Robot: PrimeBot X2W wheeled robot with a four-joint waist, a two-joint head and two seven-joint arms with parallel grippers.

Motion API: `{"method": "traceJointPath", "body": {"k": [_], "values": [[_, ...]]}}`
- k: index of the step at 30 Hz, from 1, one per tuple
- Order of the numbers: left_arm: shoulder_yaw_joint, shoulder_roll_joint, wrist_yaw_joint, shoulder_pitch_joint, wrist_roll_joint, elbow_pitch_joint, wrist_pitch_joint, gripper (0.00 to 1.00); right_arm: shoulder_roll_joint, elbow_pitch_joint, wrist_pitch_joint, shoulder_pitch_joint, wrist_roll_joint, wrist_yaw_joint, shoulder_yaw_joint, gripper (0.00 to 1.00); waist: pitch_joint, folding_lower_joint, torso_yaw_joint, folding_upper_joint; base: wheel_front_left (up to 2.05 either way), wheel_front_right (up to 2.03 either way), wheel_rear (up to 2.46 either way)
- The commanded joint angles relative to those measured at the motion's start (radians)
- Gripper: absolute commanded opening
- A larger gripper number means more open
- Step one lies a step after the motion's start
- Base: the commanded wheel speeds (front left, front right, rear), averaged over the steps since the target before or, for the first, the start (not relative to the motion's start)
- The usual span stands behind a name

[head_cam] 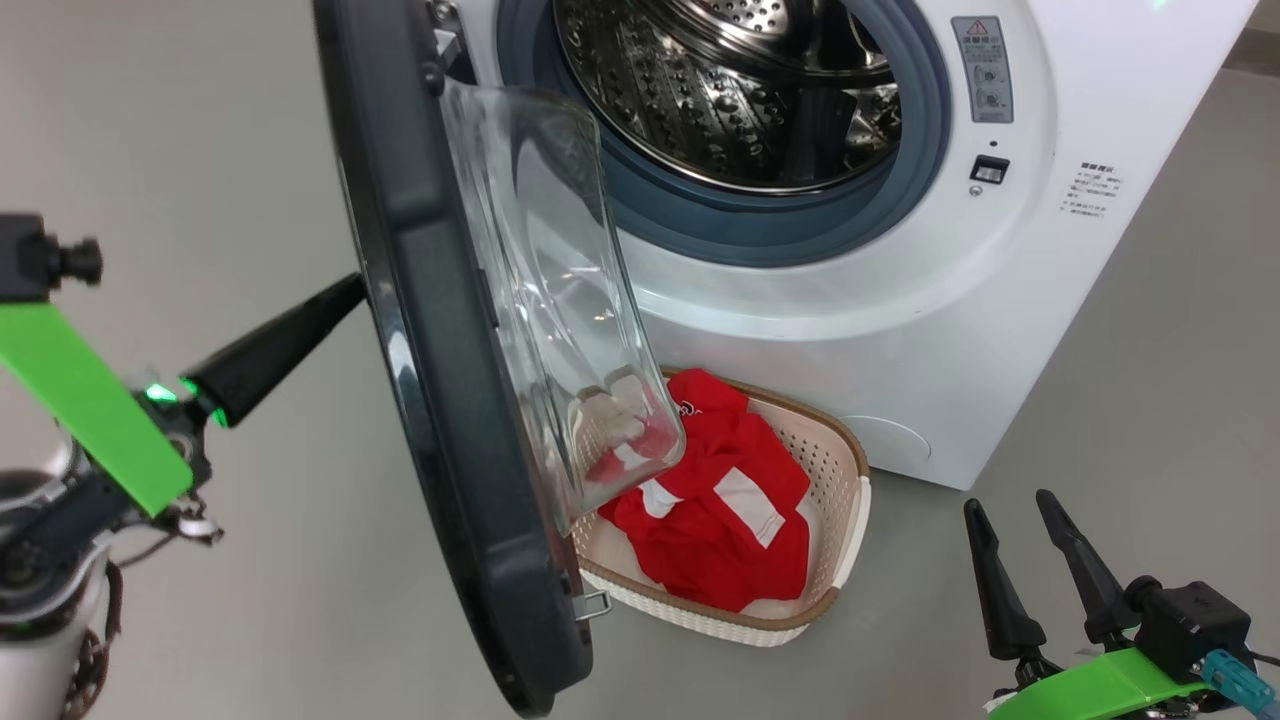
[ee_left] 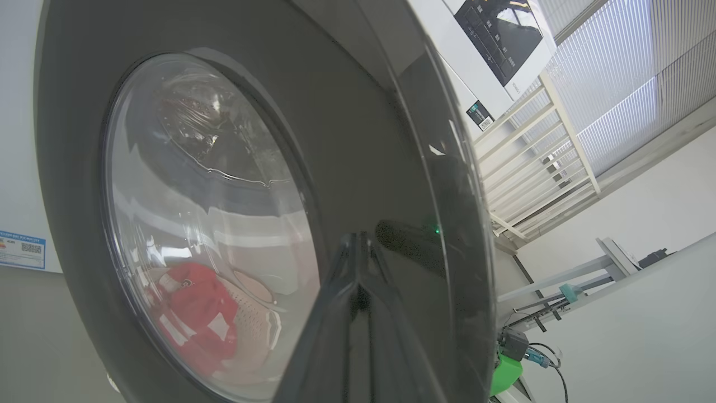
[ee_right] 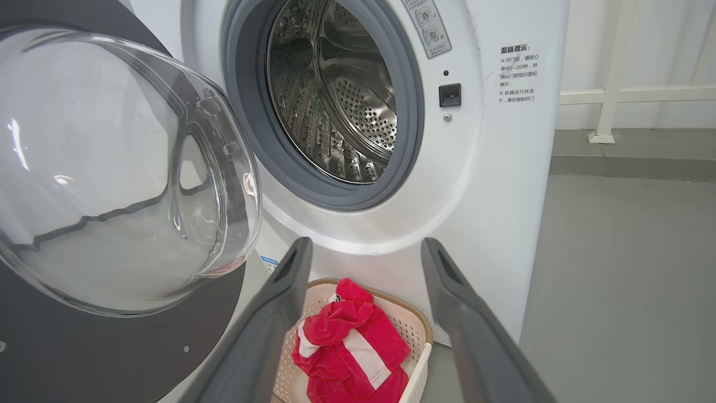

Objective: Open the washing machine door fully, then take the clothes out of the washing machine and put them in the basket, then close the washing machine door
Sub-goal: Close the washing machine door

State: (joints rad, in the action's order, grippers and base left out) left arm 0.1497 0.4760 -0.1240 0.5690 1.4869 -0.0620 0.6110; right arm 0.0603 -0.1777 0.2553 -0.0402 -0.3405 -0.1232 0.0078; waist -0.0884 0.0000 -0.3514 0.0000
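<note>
The washing machine [head_cam: 900, 330] stands with its steel drum [head_cam: 740, 90] bare. Its door [head_cam: 440, 400] is swung out, edge-on in the head view, with the glass bowl [head_cam: 560, 300] facing the machine. My left gripper [head_cam: 352, 290] is shut, its tips touching the door's outer black rim [ee_left: 391, 168]; in the left wrist view the left gripper [ee_left: 356, 239] presses that glossy face. Red and white clothes [head_cam: 720, 500] lie in the cream basket [head_cam: 845, 500] on the floor below the opening. My right gripper [head_cam: 1010, 505] hangs open to the basket's right; in the right wrist view the right gripper [ee_right: 363, 252] frames the clothes [ee_right: 347, 341] and the basket [ee_right: 418, 336].
Grey floor [head_cam: 1150, 400] stretches right of the machine and left of the door. A white railing [ee_right: 609, 95] stands behind the machine at the right. The door [ee_right: 112, 179] overhangs the basket's left part.
</note>
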Motion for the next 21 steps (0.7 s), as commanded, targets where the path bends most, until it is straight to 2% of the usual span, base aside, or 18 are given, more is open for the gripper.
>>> {"method": "traceJointPath", "body": {"k": [1, 2, 4, 6, 10, 12, 14, 16, 18, 21], "values": [[-0.056, 0.041, -0.007, -0.014, -0.007, 0.009, -0.021, 0.0, 0.005, 0.025, 0.006, 0.0, 0.012, -0.008, 0.021, 1.0, 0.008, 0.0, -0.007, 0.0, 0.0, 0.0, 0.0], [-0.057, 0.041, -0.007, -0.029, -0.012, 0.004, -0.037, 0.0, 0.004, 0.025, 0.006, -0.001, 0.012, -0.008, 0.021, 1.0, 0.011, 0.0, -0.012, 0.0, 0.0, 0.0, 0.0], [-0.059, 0.04, -0.007, -0.062, -0.016, -0.006, -0.065, 0.07, 0.003, 0.024, 0.006, -0.003, 0.011, -0.008, 0.023, 1.0, 0.017, 0.0, -0.02, 0.0, 0.0, 0.0, 0.0], [-0.064, 0.04, -0.007, -0.095, -0.019, -0.017, -0.096, 0.2, 0.002, 0.023, 0.006, -0.003, 0.011, -0.008, 0.028, 1.0, 0.021, 0.0, -0.026, 0.0, 0.0, 0.0, 0.0], [-0.068, 0.03, -0.007, -0.154, -0.009, -0.036, -0.142, 0.32, 0.001, 0.02, 0.006, -0.003, 0.011, -0.008, 0.035, 1.0, 0.031, 0.0, -0.041, 0.0, 0.0, 0.0, 0.0], [-0.07, 0.026, -0.007, -0.186, -0.006, -0.046, -0.166, 0.45, 0.001, 0.018, 0.006, -0.004, 0.011, -0.008, 0.039, 1.0, 0.037, 0.0, -0.047, 0.0, 0.0, 0.0, 0.0], [-0.07, 0.025, -0.007, -0.218, -0.007, -0.054, -0.186, 0.51, 0.001, 0.017, 0.006, -0.006, 0.01, -0.008, 0.041, 1.0, 0.042, 0.0, -0.052, 0.0, 0.0, 0.0, 0.0], [-0.074, 0.016, -0.007, -0.253, 0.001, -0.068, -0.211, 0.71, 0.001, 0.014, 0.006, -0.008, 0.009, -0.008, 0.042, 1.0, 0.05, 0.0, -0.056, 0.0, 0.0, 0.0, 0.0], [-0.075, 0.012, -0.007, -0.271, 0.006, -0.074, -0.221, 0.75, 0.001, 0.014, 0.006, -0.009, 0.008, -0.008, 0.044, 1.0, 0.051, 0.0, -0.058, 0.0, 0.0, 0.0, 0.0], [-0.078, -0.004, -0.007, -0.324, 0.014, -0.092, -0.257, 0.99, 0.0, 0.013, 0.006, -0.012, 0.007, -0.008, 0.044, 1.0, 0.056, 0.0, -0.063, 0.0, 0.0, 0.0, 0.0]]}}
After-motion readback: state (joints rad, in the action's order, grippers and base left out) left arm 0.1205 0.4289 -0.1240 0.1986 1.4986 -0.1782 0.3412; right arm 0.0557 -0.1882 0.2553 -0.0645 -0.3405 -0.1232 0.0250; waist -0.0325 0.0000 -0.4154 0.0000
